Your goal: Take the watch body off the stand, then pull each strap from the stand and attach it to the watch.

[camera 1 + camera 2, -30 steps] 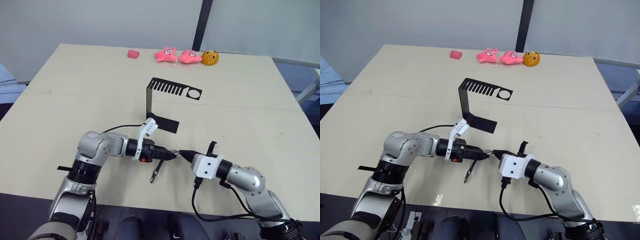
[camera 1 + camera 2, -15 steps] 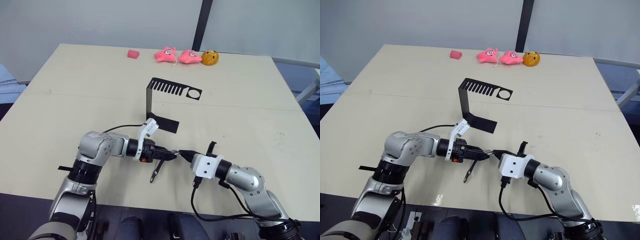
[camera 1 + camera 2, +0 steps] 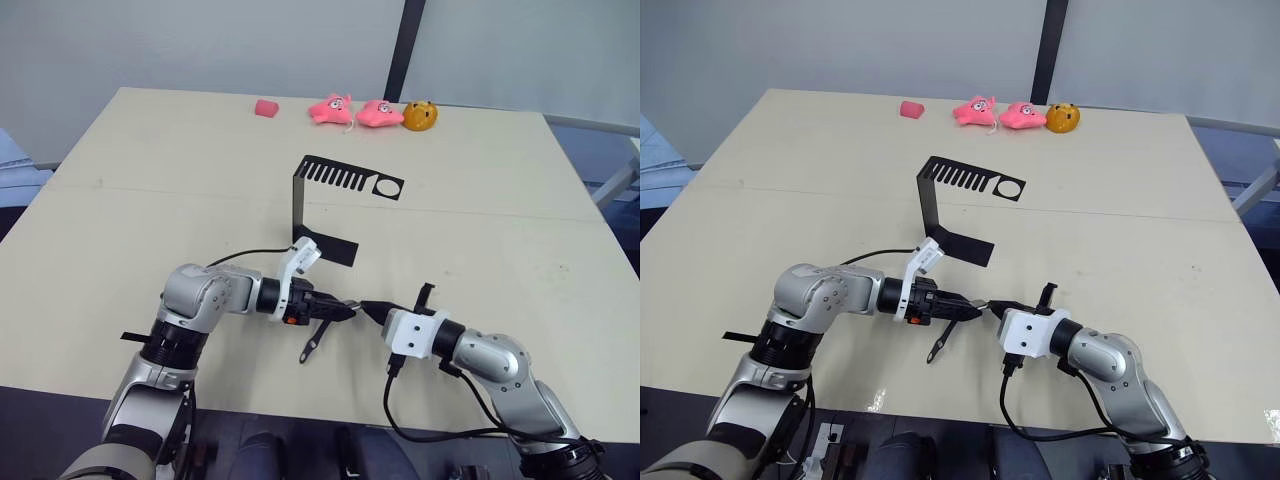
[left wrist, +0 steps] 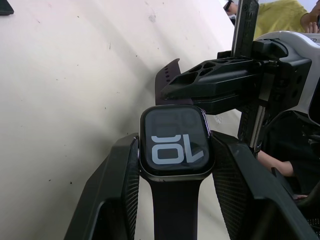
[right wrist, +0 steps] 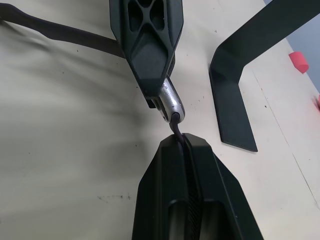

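Note:
My left gripper (image 3: 338, 312) is shut on the watch body (image 4: 175, 142), grey-rimmed with white digits on its black screen. One strap (image 3: 312, 346) is joined to the watch and hangs down to the table. My right gripper (image 3: 369, 308) meets the left one tip to tip and is shut on the other strap (image 5: 186, 159), a thin dark band. That strap's end touches the watch's silver edge (image 5: 170, 103). The stand (image 3: 299, 205) rises just beyond the grippers, and its slotted top plate (image 3: 350, 178) carries nothing.
Along the table's far edge lie a small red block (image 3: 265, 108), two pink plush toys (image 3: 353, 110) and an orange toy (image 3: 420, 117). The stand's flat foot (image 5: 231, 112) rests close behind the fingertips. The near table edge (image 3: 300, 405) runs just under both arms.
My left arm's elbow has shifted a little to the right. Both grippers stay tip to tip with the watch and strap between them.

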